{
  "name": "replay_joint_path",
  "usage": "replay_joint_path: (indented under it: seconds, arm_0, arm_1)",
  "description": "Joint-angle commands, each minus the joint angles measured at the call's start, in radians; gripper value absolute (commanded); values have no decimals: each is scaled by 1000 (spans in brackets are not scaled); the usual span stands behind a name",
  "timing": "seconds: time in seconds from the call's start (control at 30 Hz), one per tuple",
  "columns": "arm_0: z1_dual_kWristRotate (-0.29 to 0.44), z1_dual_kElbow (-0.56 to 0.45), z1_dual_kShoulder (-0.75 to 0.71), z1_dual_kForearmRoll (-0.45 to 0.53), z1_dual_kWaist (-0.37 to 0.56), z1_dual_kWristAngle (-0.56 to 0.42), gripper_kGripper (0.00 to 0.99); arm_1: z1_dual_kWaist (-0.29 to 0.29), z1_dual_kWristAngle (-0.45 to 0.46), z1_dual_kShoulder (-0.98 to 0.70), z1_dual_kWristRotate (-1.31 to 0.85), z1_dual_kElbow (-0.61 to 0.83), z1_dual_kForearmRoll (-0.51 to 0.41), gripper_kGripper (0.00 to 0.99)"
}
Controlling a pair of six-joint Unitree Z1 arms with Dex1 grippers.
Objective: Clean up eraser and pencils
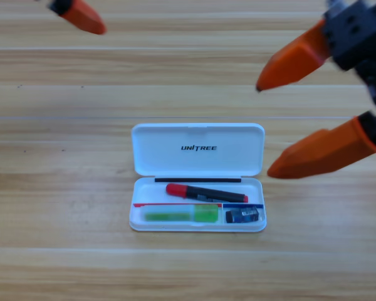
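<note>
Desk: a wooden desk fills all I can see from above; no wall, floor or window shows past it.
Boards: long planks run left to right under me, one beside the next, with thin darker seams between them.
Colour: light tan wood with a fine streaky grain, some planks a shade paler than their neighbours.
Marks: four small dark specks sit on the wood at the left.
Light: even and soft from above, with a faint sheen on the wood and only weak shadows.
</note>
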Motion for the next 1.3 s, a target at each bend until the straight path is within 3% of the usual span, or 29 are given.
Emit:
replay_joint_path:
  seconds: [0.03, 0.1, 0.17, 0.27, 0.3, 0.4, 0.53, 0.6, 1.3]
  arm_0:
    - [-36, -51, 226, -33, 26, -51, 805]
    - [-40, -42, 266, -59, 0, -57, 715]
    - [-26, -28, 306, -87, -24, -72, 543]
    - [-2, -14, 362, -119, -55, -100, 103]
    - [-2, 7, 369, -146, -63, -106, 0]
    - [-28, 106, 369, -252, -72, -115, 0]
    - [-34, 149, 395, -277, -90, -126, 0]
    - [-71, 165, 401, -269, -98, -129, 0]
    - [-77, 170, 289, -113, -199, -179, 0]
  arm_1:
    - [-42, 75, -52, 12, 55, -40, 954]
    - [-42, 106, -47, 12, 61, -43, 956]
    - [-42, 130, -44, 13, 63, -45, 956]
    - [-42, 149, -41, 16, 67, -52, 956]
    - [-42, 152, -41, 18, 67, -52, 956]
    - [-42, 170, -44, 21, 69, -54, 956]
    - [-42, 173, -60, 22, 72, -54, 956]
    - [-42, 175, -69, 24, 72, -54, 956]
    - [-41, 187, -67, 27, 83, -59, 956]
